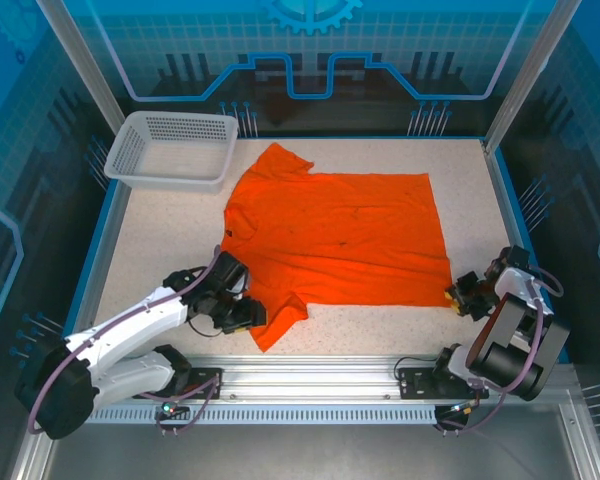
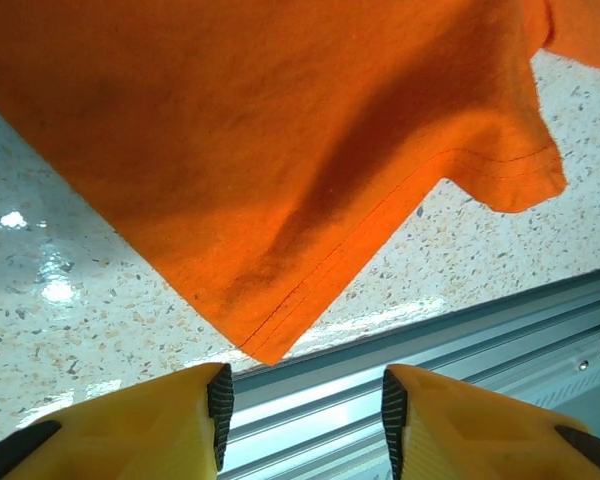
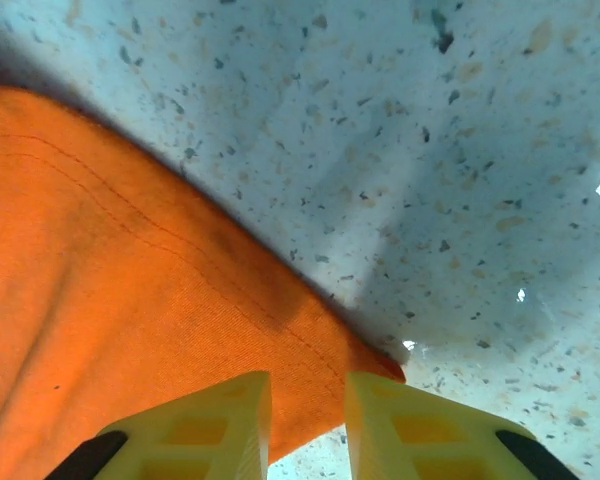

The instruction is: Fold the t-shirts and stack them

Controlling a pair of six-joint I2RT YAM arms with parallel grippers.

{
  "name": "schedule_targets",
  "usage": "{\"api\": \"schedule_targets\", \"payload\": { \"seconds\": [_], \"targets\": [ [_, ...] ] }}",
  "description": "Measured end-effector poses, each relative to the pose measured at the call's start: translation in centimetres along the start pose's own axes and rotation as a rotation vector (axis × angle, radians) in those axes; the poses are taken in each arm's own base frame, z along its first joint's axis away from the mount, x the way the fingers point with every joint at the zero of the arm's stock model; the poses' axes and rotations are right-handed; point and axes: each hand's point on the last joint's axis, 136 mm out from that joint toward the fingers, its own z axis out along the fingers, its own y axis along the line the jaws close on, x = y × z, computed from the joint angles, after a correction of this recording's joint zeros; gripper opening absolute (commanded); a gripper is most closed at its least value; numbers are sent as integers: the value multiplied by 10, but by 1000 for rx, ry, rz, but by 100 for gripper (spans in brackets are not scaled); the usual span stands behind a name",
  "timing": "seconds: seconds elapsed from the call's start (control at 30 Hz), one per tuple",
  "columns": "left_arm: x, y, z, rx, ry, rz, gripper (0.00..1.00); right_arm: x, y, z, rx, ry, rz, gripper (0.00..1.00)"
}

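A bright orange t-shirt [image 1: 340, 235] lies spread flat on the speckled table, collar toward the left and hem toward the right. My left gripper [image 1: 252, 312] is at the near sleeve. In the left wrist view the sleeve's corner [image 2: 270, 340] ends just ahead of my left gripper [image 2: 305, 410], whose jaws stand apart with nothing between them. My right gripper [image 1: 460, 293] is at the hem's near right corner. In the right wrist view its jaws [image 3: 308, 420] are narrowed astride that corner of the t-shirt [image 3: 110, 300], with a gap still showing and the fabric lying flat.
A white mesh basket [image 1: 165, 178] stands at the table's back left, just beyond the far sleeve. An aluminium rail [image 1: 310, 385] runs along the near edge, close under the left gripper [image 2: 480, 330]. Blue walls enclose the table.
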Motion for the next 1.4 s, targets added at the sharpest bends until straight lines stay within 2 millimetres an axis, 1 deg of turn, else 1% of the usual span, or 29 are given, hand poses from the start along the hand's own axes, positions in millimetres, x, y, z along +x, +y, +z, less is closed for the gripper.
{"api": "schedule_targets", "payload": {
  "seconds": [0.1,0.2,0.37,0.53,0.6,0.73,0.83,1.03,1.2,1.4],
  "targets": [
    [5,3,5,-12,16,-13,46,3,-3,1,8,7,19,34],
    [10,4,9,-21,34,-15,47,3,-4,-2,14,-5,31,35],
    [21,5,15,-35,62,-9,47,1,-3,-12,22,-23,35,35],
    [27,7,22,-56,88,-11,48,1,-3,-12,26,-23,51,34],
    [27,7,25,-57,98,-11,48,2,-5,-10,30,-18,57,33],
    [29,6,32,-60,126,-14,49,3,-9,-1,49,15,77,29],
    [31,7,36,-69,147,-18,49,2,-12,5,70,40,91,23],
    [34,9,41,-87,174,-22,49,2,-16,4,98,44,101,8],
    [31,5,41,-89,176,-19,49,0,-14,4,97,45,98,1],
    [27,-2,42,-89,178,-1,48,0,-11,5,96,43,86,0]
  ]
}}
